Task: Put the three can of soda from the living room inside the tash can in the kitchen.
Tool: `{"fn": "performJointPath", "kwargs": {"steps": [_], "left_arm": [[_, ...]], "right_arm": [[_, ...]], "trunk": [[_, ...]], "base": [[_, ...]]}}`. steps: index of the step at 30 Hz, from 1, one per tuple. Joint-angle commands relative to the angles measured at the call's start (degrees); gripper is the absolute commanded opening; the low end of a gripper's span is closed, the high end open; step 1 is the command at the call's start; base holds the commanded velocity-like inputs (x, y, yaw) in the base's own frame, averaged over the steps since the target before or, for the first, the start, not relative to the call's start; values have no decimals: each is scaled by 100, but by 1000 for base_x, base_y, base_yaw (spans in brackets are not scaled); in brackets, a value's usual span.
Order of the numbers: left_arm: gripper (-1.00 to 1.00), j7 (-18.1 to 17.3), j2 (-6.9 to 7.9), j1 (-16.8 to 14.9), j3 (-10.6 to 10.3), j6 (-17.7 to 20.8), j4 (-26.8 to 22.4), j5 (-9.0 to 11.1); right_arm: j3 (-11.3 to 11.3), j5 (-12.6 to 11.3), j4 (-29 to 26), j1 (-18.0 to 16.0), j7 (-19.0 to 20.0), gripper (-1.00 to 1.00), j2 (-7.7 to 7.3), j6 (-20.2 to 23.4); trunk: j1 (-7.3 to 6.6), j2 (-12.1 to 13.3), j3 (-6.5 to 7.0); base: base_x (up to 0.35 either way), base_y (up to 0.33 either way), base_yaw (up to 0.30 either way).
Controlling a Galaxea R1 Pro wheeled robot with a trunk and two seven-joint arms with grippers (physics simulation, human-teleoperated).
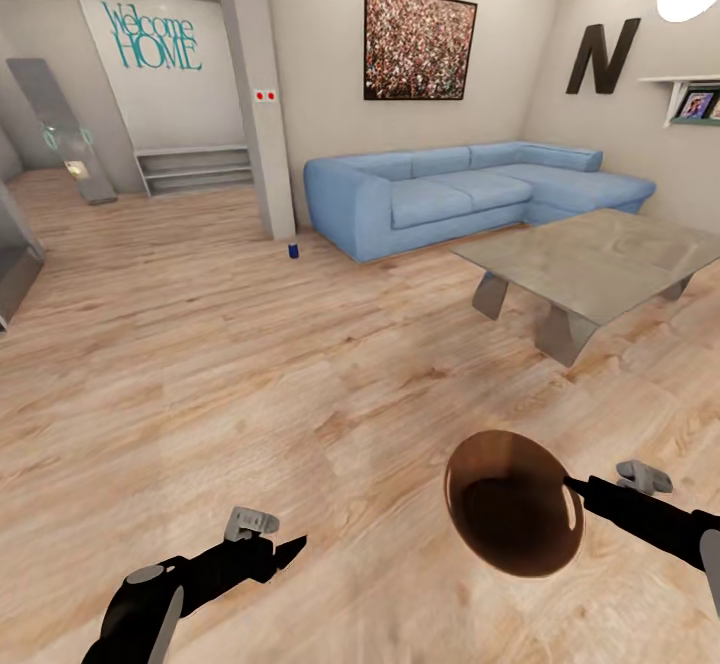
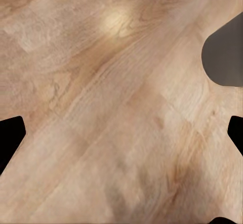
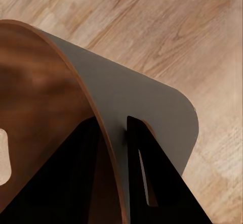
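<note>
The right gripper (image 3: 117,133) pinched the rim of the grey, wood-lined trash bin (image 1: 515,504); left fingers (image 2: 11,138) spread empty. A blue can (image 1: 293,250) stood far by the blue sofa (image 1: 470,189). That thin rim grip could slip while driving.

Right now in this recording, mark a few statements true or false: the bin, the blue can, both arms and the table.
1. The right gripper holds the bin by its rim, one finger inside and one outside. True.
2. The blue can already lies inside the bin. False: it stands on the floor near the sofa and the pillar.
3. The left gripper carries an orange can. False: its jaws are open with nothing between them, above bare floor.
4. The low table stands in front of the sofa. True.
5. The bin rests on the low table. False: the right arm holds it up over the floor.
</note>
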Motion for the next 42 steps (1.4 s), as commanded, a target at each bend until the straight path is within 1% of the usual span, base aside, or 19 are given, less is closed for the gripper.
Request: {"fn": "performJointPath", "kwargs": {"steps": [1,11,42], "left_arm": [[100,-1,0,0,0,0,1,0],[100,46,0,0,0,0,-1,0],[100,-15,0,0,0,4,1,0]], "right_arm": [[1,-183,-4,-4,8,-100,1,37],[1,-188,-4,-3,8,-100,1,37],[1,-183,-3,-2,8,-100,-6,37]], "trunk": [[0,0,1],[0,0,1],[0,0,1]], "base": [[340,90,0],[340,92,0],[340,88,0]]}}
